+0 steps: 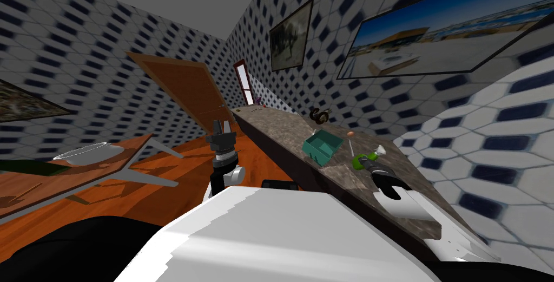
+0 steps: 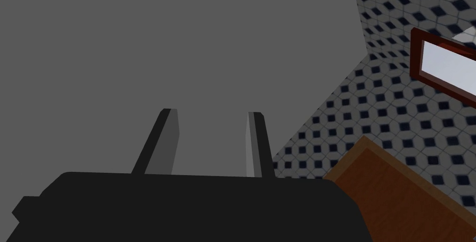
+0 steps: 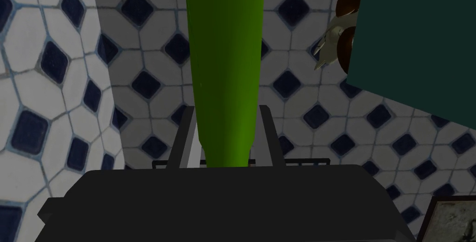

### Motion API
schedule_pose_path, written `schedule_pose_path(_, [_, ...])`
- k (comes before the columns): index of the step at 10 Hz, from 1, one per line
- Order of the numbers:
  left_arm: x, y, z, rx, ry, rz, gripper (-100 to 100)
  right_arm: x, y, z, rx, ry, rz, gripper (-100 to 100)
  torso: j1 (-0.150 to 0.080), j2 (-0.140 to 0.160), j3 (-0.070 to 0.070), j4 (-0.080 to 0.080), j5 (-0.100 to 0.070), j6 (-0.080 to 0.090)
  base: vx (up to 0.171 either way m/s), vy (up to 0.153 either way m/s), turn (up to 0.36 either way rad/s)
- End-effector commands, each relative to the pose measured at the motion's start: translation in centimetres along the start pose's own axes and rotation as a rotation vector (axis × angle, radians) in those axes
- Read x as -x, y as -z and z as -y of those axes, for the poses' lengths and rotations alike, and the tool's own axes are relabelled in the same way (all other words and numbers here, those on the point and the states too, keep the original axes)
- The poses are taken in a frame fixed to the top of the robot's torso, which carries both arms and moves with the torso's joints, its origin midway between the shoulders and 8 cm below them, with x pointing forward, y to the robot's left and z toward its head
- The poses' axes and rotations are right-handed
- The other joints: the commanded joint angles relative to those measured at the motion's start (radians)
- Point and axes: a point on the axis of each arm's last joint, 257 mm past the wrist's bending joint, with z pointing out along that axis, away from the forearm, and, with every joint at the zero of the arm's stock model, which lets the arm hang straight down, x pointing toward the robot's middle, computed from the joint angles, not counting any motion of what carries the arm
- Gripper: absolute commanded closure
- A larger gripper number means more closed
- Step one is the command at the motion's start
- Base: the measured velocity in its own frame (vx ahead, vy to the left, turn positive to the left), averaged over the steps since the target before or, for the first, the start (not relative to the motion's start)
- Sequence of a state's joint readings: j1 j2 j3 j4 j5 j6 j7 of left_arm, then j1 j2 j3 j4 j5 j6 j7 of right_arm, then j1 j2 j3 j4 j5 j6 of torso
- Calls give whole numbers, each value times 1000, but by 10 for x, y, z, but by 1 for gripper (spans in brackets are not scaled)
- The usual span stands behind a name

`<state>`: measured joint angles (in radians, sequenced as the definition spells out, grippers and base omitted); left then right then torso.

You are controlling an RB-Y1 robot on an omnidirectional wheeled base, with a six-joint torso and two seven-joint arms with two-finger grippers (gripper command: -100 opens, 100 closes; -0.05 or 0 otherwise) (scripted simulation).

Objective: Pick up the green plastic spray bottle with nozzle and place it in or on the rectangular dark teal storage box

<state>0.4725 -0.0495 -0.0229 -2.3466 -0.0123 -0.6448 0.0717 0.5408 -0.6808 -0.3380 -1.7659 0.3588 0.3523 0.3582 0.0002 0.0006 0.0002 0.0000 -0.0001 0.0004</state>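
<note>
While right jaws clamp green spray bottle | left jaws apart | teal box near

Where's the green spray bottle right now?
On the robot's right in the head view, the green spray bottle is gripped between the jaws of the right gripper, at the speckled counter near the teal box.

Smooth green bottle, speckled stone-look counter, wood-grain floor

Green spray bottle in right hand, near open teal box
</note>
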Motion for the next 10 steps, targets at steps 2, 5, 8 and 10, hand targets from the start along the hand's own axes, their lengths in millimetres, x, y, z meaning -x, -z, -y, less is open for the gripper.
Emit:
schedule_pose_path(2, [0,0,0,0,0,0,0,0,0,0,0,0,0,0,0,0,0,0,0,0,0,0,0])
schedule_pose_path(5, [0,0,0,0,0,0,0,1,8,-7,21,7,0,100,3,0,0,0,1,2,26,31,-139])
schedule_pose_path(8, [0,0,0,0,0,0,0,11,8,10,-24,69,14,100,9,0,0,0,2,2,16,122,-90])
schedule_pose_path(10, [0,0,0,0,0,0,0,24,9,25,-65,122,30,100,19,1,0,0,5,3,3,264,-129])
